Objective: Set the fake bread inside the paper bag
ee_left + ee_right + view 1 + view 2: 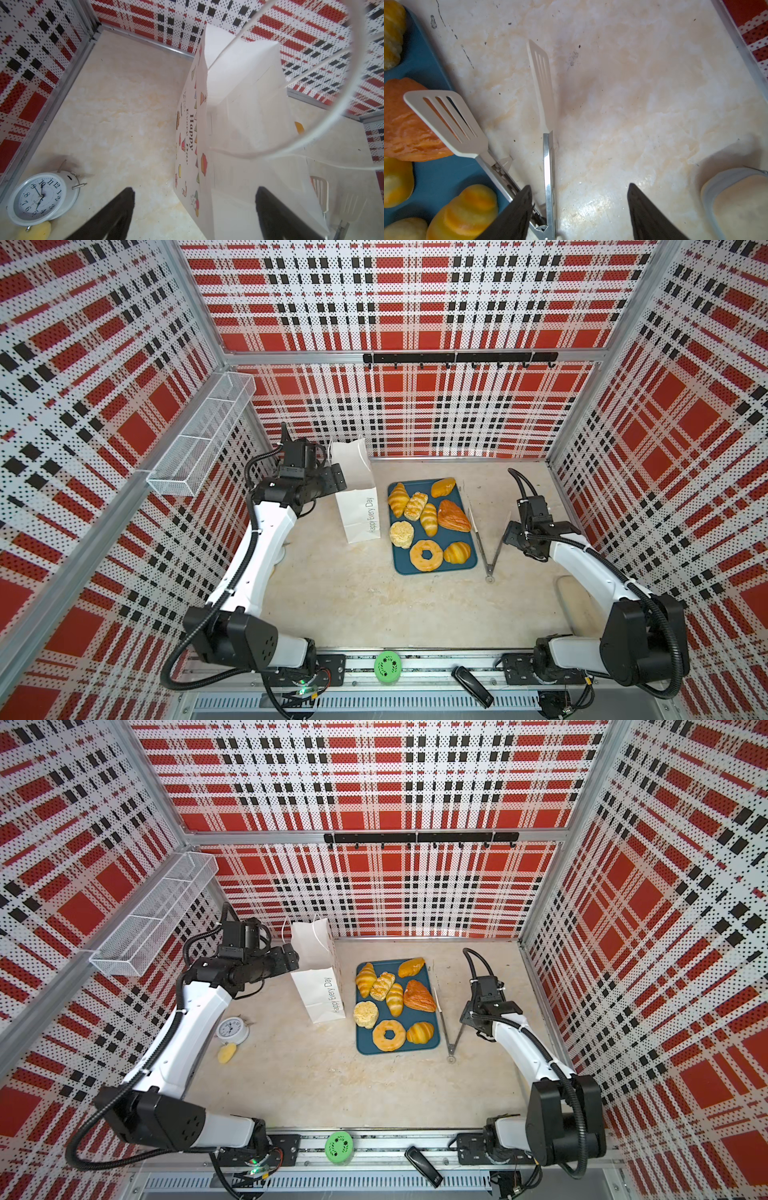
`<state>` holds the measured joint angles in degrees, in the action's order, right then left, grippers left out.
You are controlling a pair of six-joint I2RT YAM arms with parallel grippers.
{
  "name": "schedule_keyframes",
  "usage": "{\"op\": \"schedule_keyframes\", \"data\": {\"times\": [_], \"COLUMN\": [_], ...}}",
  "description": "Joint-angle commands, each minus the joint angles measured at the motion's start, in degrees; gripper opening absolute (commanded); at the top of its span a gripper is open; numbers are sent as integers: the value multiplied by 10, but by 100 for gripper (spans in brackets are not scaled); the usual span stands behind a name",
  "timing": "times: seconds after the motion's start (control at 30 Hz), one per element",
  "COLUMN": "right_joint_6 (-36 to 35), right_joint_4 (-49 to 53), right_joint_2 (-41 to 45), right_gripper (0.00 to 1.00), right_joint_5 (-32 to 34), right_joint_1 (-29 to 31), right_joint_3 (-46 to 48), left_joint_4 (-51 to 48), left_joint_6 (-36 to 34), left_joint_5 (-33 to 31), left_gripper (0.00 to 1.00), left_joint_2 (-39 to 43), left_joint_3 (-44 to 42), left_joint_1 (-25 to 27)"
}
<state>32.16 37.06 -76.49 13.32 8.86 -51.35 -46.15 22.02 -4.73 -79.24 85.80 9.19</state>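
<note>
Plaid perforated panels in red, black and white wall three sides. Tabletop [353, 605] is cream, marbled, scuffed.

Paper bag [357, 506]: tall, white, matte, creased. It stands upright toward the back left. Thin cord handles, grey "Happy Every Day" lettering down one side. The left wrist view shows small coloured party drawings on another face.

My left claw [194, 189] is at the bag's top edge, fingers spread wide, released. One bag wall runs between them, pinched by neither.

Fake bread [429, 519]: eight pieces lying on a flat dark-teal tray [401, 562] just right of the bag. Glossy ridged croissants, striped loaves, a ring doughnut [415, 556], a pale crumbly bun [401, 534], a flaky reddish-brown triangle [453, 515].

Tongs [549, 166]: steel arms, cream slotted spatula blades, splayed in a V just right of the tray. One blade is at the tray's edge by the triangle.

My right claw [579, 186] is low over the tongs' hinge end, fingers apart, clamped on nothing. One steel arm lies between them.

Alarm clock [39, 199], round and white, lies by my left arm. A small yellow lump [35, 230] is just beside it.
</note>
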Motion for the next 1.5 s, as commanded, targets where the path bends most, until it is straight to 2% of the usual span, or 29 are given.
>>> {"op": "schedule_keyframes", "data": {"times": [0.0, 0.17, 0.27, 0.3, 0.77, 0.87, 1.13, 1.47], "right_joint_6": [28, 52, 58, 59, 82, 83, 79, 45], "right_joint_4": [-20, -47, -63, -67, -94, -104, -97, -70], "right_joint_2": [5, -25, -47, -54, -142, -155, -157, -99], "right_gripper": [73, 69, 66, 66, 46, 35, 14, 1], "right_joint_5": [-2, -5, -14, -14, -25, -25, -35, -36], "right_joint_1": [15, 23, 27, 30, 46, 46, 46, 23], "right_joint_3": [14, 30, 30, 29, 25, 25, 10, -30], "left_joint_4": [53, 91, 110, 112, 149, 153, 156, 166], "left_joint_6": [4, 0, -2, -3, -32, -37, -49, -78], "left_joint_5": [-66, -126, -142, -147, -234, -240, -245, -245], "left_gripper": [100, 99, 99, 100, 99, 99, 99, 99], "left_joint_2": [37, 71, 82, 85, 126, 131, 131, 120], "left_joint_3": [-25, -53, -64, -65, -94, -93, -88, -63], "left_joint_1": [26, 69, 78, 97, 156, 160, 165, 180]}}
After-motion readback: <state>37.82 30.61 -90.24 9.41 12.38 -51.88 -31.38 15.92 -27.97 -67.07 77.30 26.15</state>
